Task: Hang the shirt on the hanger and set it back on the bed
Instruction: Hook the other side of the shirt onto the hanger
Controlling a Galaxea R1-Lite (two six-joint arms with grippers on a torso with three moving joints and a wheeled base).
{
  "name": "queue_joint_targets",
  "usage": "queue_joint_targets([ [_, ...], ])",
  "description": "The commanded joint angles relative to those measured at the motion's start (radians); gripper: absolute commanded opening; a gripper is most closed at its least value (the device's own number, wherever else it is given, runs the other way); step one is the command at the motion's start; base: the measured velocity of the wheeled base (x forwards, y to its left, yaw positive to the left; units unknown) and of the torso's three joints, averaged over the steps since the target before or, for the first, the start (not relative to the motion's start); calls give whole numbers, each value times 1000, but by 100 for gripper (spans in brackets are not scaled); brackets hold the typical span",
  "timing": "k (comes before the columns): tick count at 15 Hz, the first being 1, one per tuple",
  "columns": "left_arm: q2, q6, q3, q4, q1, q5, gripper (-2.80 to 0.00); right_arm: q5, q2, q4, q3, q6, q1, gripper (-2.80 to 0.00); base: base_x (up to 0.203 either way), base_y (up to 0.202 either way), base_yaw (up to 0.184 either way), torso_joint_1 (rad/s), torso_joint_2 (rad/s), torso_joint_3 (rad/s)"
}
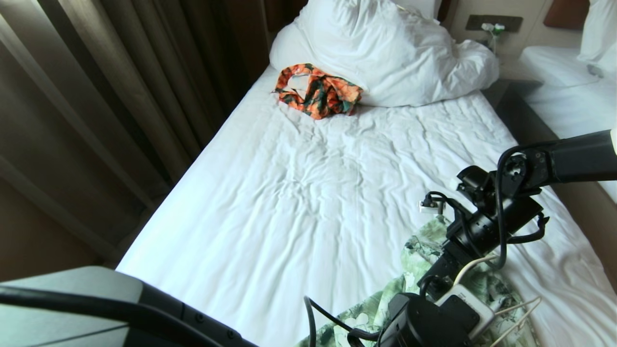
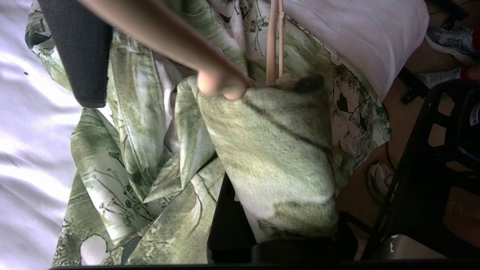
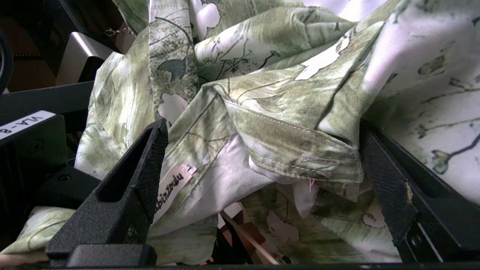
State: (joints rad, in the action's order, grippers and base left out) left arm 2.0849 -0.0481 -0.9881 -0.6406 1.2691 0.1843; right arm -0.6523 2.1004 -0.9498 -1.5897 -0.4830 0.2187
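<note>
While the shirt (image 1: 424, 255) lies bunched at the bed's (image 1: 299, 202) near edge, the left gripper (image 2: 240, 157), fingers closed, pins a fold against the hanger (image 2: 272, 41). The right gripper's (image 3: 258, 168) fingers gape around the collar. Threading the hanger seems underway; next, closing on the collar.

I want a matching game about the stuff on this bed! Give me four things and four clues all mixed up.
Things:
1. shirt
2. hanger
3. pillow
4. orange garment

Clues:
A. big and white, at the far end of the bed
B. thin and cream-coloured
C. light green with flowers
D. crumpled beside the pillow

Pairs: 1-C, 2-B, 3-A, 4-D
</note>
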Motion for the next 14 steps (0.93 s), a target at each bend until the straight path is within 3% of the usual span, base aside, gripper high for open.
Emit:
queue_joint_targets([
  [1, 0, -1, 2, -4, -4, 1, -280, -3, -11, -15, 2, -3, 4, 0, 0, 0, 0, 0, 0, 0],
  [5, 1, -1, 3, -4, -4, 3, -280, 35, -32, -77, 2, -3, -1, 0, 0, 0, 0, 0, 0, 0],
  [14, 5, -1, 3, -4, -4, 3, -280, 36, -69, -99, 14, -4, 16, 0, 0, 0, 0, 0, 0, 0],
])
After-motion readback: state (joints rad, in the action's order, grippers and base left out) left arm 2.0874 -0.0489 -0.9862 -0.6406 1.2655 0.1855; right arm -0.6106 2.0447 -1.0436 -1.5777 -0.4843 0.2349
